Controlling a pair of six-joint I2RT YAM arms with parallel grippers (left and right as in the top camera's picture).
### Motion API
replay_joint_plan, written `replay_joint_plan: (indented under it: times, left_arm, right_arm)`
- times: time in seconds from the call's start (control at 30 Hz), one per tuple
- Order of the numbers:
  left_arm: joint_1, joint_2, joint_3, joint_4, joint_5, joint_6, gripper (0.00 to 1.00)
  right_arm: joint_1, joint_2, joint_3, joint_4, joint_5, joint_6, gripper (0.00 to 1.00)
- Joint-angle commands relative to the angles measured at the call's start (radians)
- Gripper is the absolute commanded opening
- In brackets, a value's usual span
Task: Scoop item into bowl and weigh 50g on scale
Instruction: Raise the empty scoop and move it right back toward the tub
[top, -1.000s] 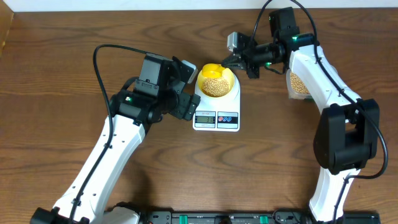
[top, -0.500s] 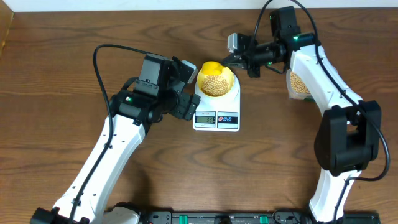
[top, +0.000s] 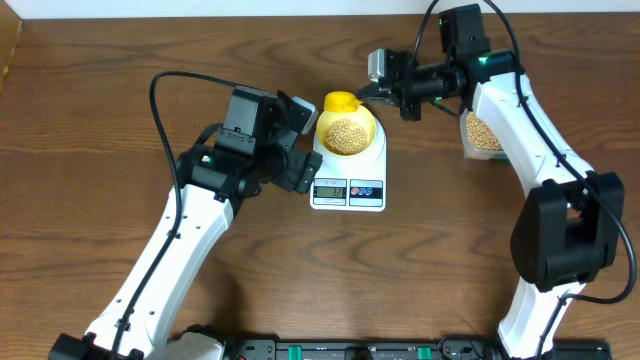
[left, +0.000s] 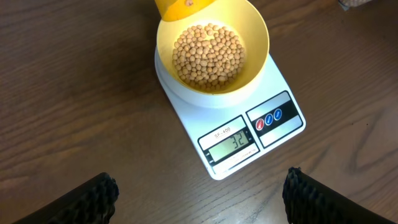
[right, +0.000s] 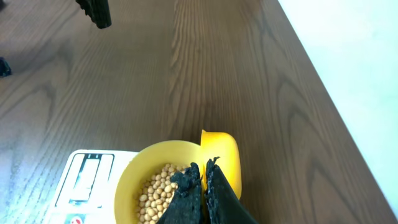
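Resting on the scale (top: 348, 178), the bowl (top: 372, 127) is part-filled with beans (left: 208, 56). The yellow scoop (top: 340, 102) is held over its rim, clamped in the right gripper (right: 204, 174); the left gripper (left: 200, 179) is spread wide open beside the scale.

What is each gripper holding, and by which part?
Right gripper clamps the yellow scoop just behind its cup. Left gripper is open, holding nothing.

Overhead and wrist views above scale (top: 348, 185)

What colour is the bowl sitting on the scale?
The bowl is pale yellow, clearest in the left wrist view.
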Motion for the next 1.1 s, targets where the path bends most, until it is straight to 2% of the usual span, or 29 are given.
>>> replay_joint_plan:
  times: [0.0,0.17,0.93,1.07]
  left_arm:
    - [0.003,-0.002,-0.003,0.000,0.008,0.017,0.87]
    - [0.003,-0.002,-0.003,0.000,0.008,0.017,0.87]
    - [0.003,-0.002,-0.003,0.000,0.008,0.017,0.87]
    - [0.003,-0.002,-0.003,0.000,0.008,0.017,0.87]
  right_arm:
    - [0.000,-0.063,-0.004,0.002,-0.032,-0.055,0.01]
    - [0.000,-0.077,-0.004,0.003,-0.031,-0.101,0.01]
    - [-0.003,-0.091,-0.004,0.017,-0.024,-0.095,0.01]
    - [-0.011,-0.091,-0.004,0.062,-0.024,-0.005,0.01]
